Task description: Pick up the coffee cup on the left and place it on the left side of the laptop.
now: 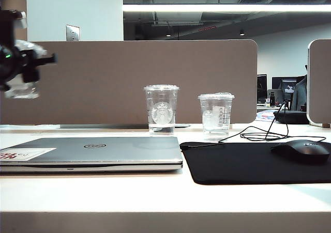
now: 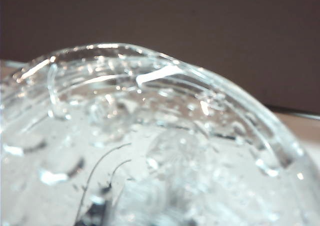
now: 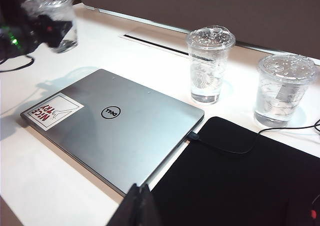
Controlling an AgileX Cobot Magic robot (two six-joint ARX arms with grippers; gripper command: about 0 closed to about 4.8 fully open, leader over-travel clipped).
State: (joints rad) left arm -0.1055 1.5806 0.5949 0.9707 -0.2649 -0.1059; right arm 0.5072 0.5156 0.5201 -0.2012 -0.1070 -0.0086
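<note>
The coffee cup (image 1: 24,92), clear plastic with a lid, hangs in the air at the far left, well above the table. My left gripper (image 1: 21,80) is shut on it. In the left wrist view the coffee cup (image 2: 150,136) fills the picture, blurred, and hides the fingers. The right wrist view shows the coffee cup (image 3: 56,16) held beyond the far left corner of the laptop (image 3: 120,131). The silver Dell laptop (image 1: 103,150) lies closed on the table. My right gripper (image 3: 139,190) is shut and empty, held up short of the laptop.
A taller Starbucks cup (image 1: 161,109) and a mid-height clear cup (image 1: 216,117) stand behind the laptop and the black mouse pad (image 1: 248,163). A black mouse (image 1: 302,151) with a looping cable sits on the pad. A beige partition (image 1: 129,78) closes the back.
</note>
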